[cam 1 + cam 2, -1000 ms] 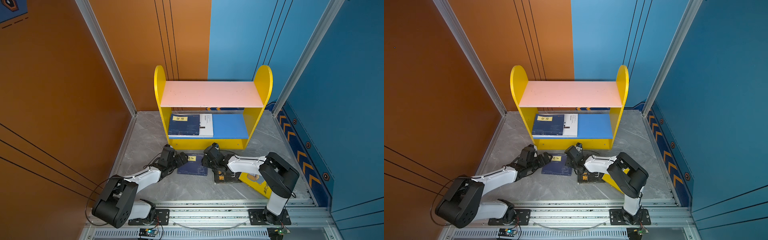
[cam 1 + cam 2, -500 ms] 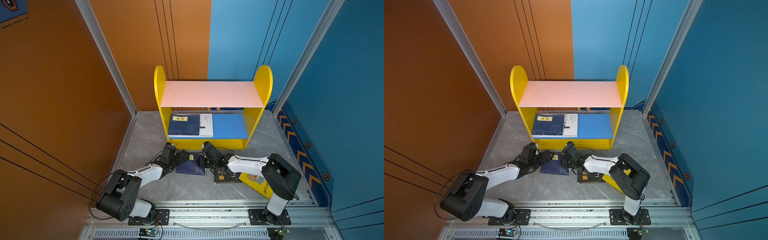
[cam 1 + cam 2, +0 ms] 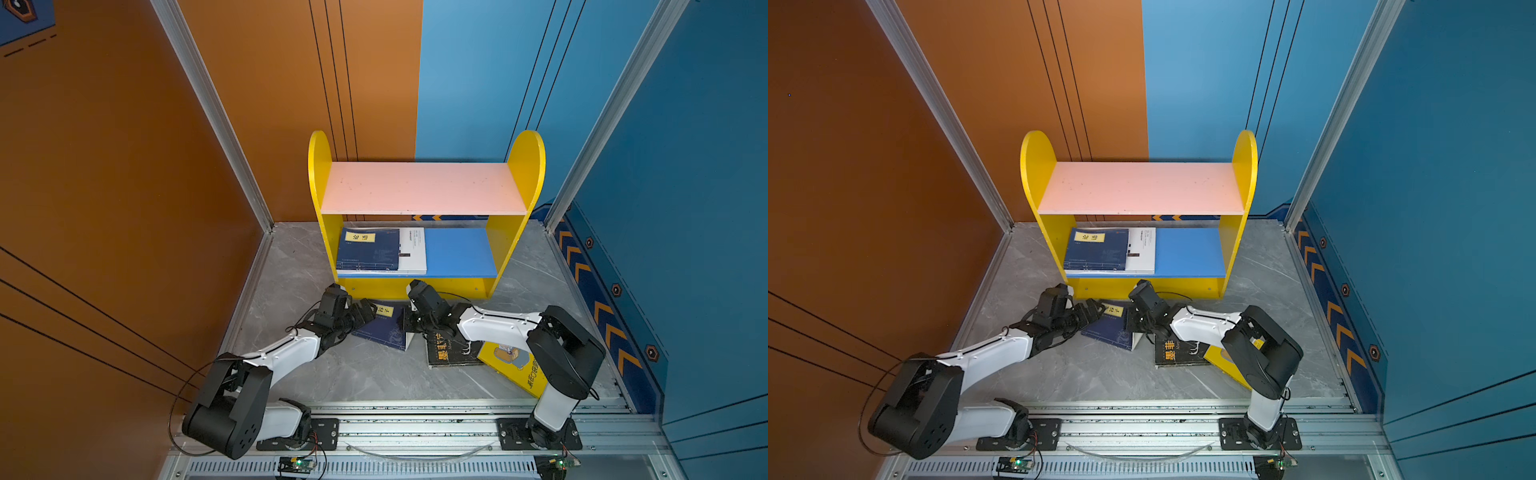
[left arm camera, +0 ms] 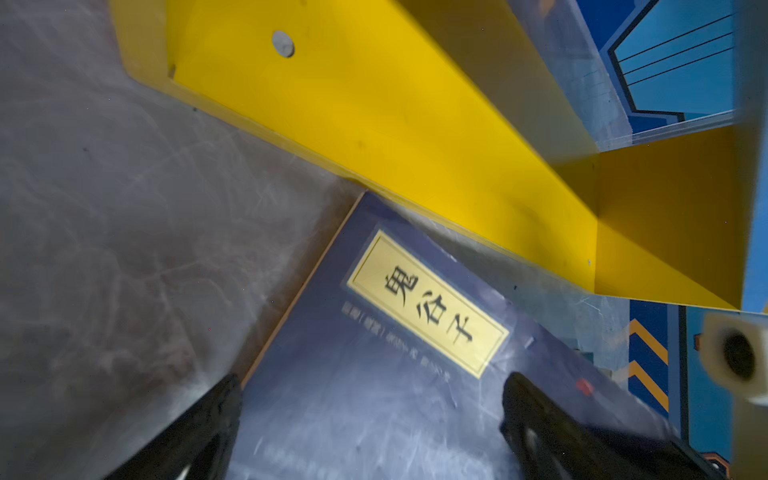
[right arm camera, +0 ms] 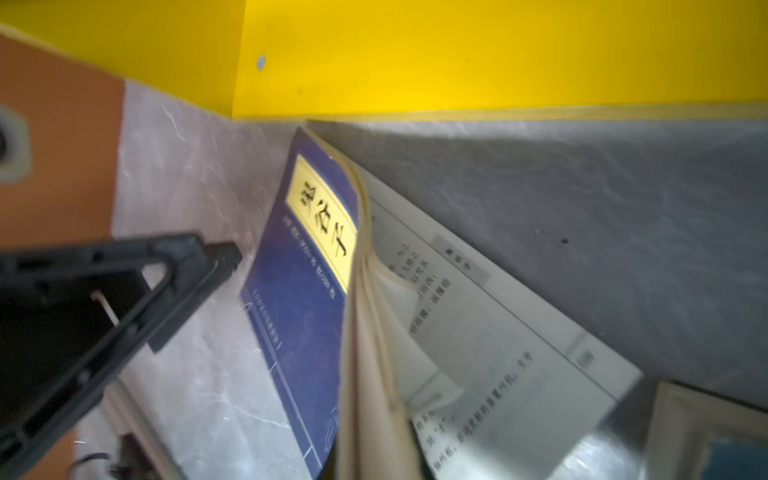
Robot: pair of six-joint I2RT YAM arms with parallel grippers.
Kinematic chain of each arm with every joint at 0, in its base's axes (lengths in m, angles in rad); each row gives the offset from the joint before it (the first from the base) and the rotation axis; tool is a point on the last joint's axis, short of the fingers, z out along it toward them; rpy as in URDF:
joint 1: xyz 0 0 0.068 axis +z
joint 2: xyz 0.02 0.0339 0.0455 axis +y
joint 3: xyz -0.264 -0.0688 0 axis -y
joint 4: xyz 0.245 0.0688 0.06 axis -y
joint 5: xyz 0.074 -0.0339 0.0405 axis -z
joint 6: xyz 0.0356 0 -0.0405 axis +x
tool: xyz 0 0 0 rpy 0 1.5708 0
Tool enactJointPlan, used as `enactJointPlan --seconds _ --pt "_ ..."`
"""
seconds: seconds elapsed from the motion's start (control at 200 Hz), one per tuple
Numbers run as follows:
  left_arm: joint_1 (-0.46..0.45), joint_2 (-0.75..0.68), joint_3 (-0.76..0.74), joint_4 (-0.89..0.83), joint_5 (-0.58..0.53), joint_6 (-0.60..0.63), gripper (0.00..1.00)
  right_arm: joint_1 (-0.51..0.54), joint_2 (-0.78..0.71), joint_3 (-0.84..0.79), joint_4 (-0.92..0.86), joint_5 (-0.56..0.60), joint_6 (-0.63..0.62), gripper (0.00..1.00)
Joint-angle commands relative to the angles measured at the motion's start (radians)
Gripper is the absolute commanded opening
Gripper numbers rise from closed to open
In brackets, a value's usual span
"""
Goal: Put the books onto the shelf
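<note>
The left gripper (image 4: pixel 370 399) is standing wide open and holding nothing. One of its black fingers (image 4: pixel 208 424) is hanging over the edge of the navy book (image 3: pixel 384 330), the other over its cover. That book is lying on the floor (image 3: pixel 353 374), with the yellow base strip of the shelf (image 3: pixel 415 287) just beyond the fingertips.

Only the right wrist view is showing that this book's cover and a sheaf of pages are arching up off the printed pages below. Both top views are giving just a white sliver at the edge where the right gripper (image 3: pixel 408 323) is sitting, closed tight. Its fingertips are falling outside its own wrist picture, so whether they are pinching pages cannot be told.

Behind the right fingers, the black book (image 3: pixel 451 351) and the yellow book (image 3: pixel 515 370) are lying flat. A second navy book (image 3: pixel 368 249) is resting on a white book (image 3: pixel 413 249) on the blue board (image 3: pixel 457 251), well beyond both sets of fingers.
</note>
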Motion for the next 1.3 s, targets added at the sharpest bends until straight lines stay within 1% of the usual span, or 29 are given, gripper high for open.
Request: enactJointPlan --seconds 0.0,0.13,0.22,0.426,0.436,0.456,0.616,0.741,0.841,1.021,1.091,1.102,1.122,1.222,1.297 --pt "0.018 -0.066 0.031 -0.135 0.02 0.031 0.98 -0.053 -0.042 -0.026 0.102 -0.093 0.142 0.07" --pt "0.027 -0.137 0.009 -0.203 0.046 -0.02 0.98 -0.107 -0.028 -0.08 0.219 -0.171 0.284 0.08" --pt "0.025 -0.184 -0.026 -0.197 0.085 -0.081 0.98 -0.109 -0.014 -0.113 0.316 -0.199 0.348 0.09" --pt "0.012 -0.22 -0.076 -0.179 0.129 -0.175 0.98 -0.109 0.01 -0.124 0.41 -0.236 0.41 0.09" --pt "0.011 -0.22 -0.077 -0.177 0.129 -0.177 0.98 -0.132 0.011 -0.124 0.413 -0.239 0.412 0.09" --pt "0.008 -0.218 -0.081 -0.175 0.13 -0.183 0.98 -0.141 0.013 -0.125 0.419 -0.242 0.416 0.09" --pt "0.002 -0.189 -0.094 -0.154 0.136 -0.204 0.98 -0.159 0.006 -0.143 0.439 -0.25 0.431 0.09" --pt "-0.005 -0.159 -0.119 -0.044 0.131 -0.247 1.0 -0.162 0.002 -0.153 0.442 -0.248 0.432 0.09" --pt "-0.011 -0.121 -0.131 0.069 0.119 -0.275 0.96 -0.161 0.006 -0.159 0.444 -0.251 0.437 0.09" --pt "-0.019 -0.062 -0.127 0.165 0.095 -0.29 0.88 -0.16 0.009 -0.173 0.45 -0.239 0.442 0.09" --pt "-0.019 -0.046 -0.129 0.204 0.097 -0.301 0.88 -0.16 0.008 -0.175 0.447 -0.237 0.438 0.09" --pt "-0.021 -0.043 -0.13 0.211 0.097 -0.304 0.84 -0.159 0.008 -0.175 0.447 -0.237 0.438 0.09" --pt "-0.021 -0.039 -0.13 0.221 0.096 -0.305 0.82 -0.158 0.011 -0.176 0.445 -0.237 0.437 0.09" --pt "-0.025 -0.027 -0.127 0.255 0.086 -0.325 0.76 -0.152 0.014 -0.179 0.441 -0.232 0.437 0.1" --pt "-0.031 -0.024 -0.125 0.265 0.073 -0.329 0.73 -0.145 0.013 -0.181 0.442 -0.225 0.437 0.12"
